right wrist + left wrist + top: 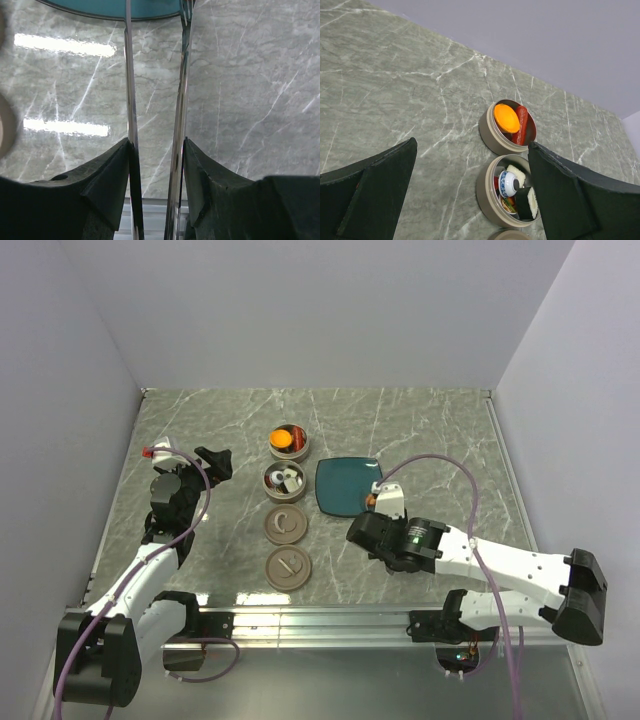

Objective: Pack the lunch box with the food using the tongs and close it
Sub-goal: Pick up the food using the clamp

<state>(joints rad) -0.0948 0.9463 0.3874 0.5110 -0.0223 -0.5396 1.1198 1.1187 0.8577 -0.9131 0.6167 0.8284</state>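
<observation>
On my right side, the right gripper is clamped on the tongs. Its two fingers press the slim metal arms from either side, and the arms run nearly parallel with a narrow gap. The tong tips reach the near right edge of the square teal plate. A small orange-red bit sits there, but I cannot tell whether the tips hold it.

The left gripper hangs with its jaws spread wide and nothing between them, left of the containers.

Left of the plate, two round beige containers stand in a line on the marble table. The far container holds a flat, round orange piece and a red sausage piece side by side. The near container is packed with white cubes, a small white-and-blue round piece, a dark-wrapped white roll and some red and green bits. Both are open.

Two round beige lids lie flat on the table, nearer to me in the same line.
</observation>
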